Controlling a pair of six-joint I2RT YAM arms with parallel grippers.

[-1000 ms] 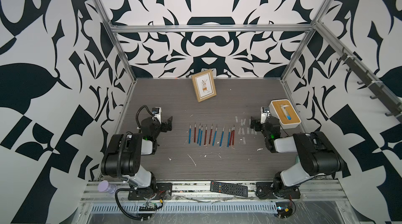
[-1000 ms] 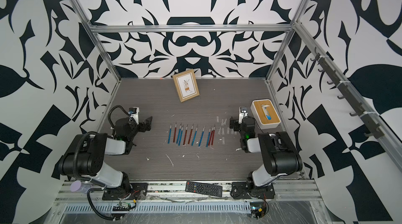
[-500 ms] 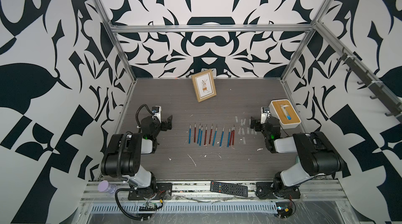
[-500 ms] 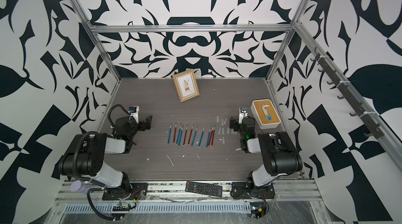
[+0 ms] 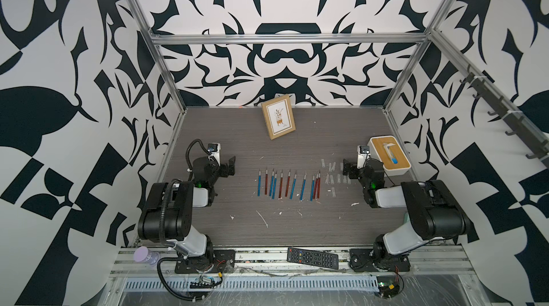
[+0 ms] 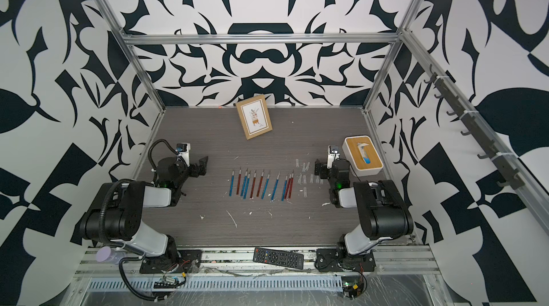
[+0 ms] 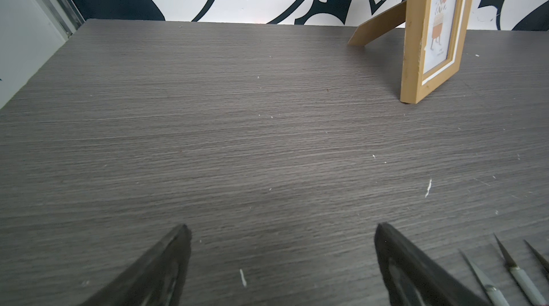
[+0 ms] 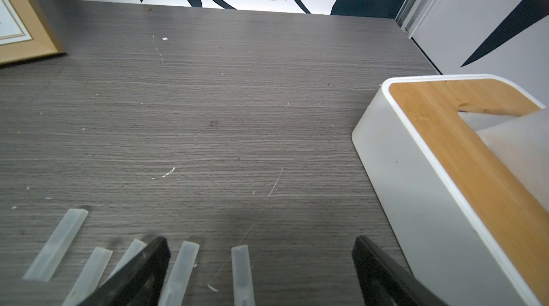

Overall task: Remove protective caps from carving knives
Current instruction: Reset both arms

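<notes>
Several carving knives [image 5: 288, 184] [image 6: 261, 184] with blue or red handles lie side by side mid-table, blades pointing away. Three bare blade tips [image 7: 505, 257] show in the left wrist view. Several loose translucent protective caps [image 5: 332, 175] [image 6: 306, 175] lie just right of the row. My left gripper [image 5: 230, 166] [image 6: 203, 165] [image 7: 282, 227] stands open and empty over bare table, left of the knives. My right gripper [image 5: 346, 167] [image 6: 318, 169] [image 8: 260, 240] is open and empty at the caps' right edge. Two caps [image 8: 242, 274] lie on the table between its fingers, untouched.
A wooden picture frame [image 5: 278, 117] stands at the back. A white box with a bamboo lid [image 5: 389, 156] [image 8: 416, 170] sits close beside the right gripper. A black remote [image 5: 312, 258] and a purple bottle [image 5: 144, 255] rest on the front rail. White flecks [image 5: 263, 218] dot the table.
</notes>
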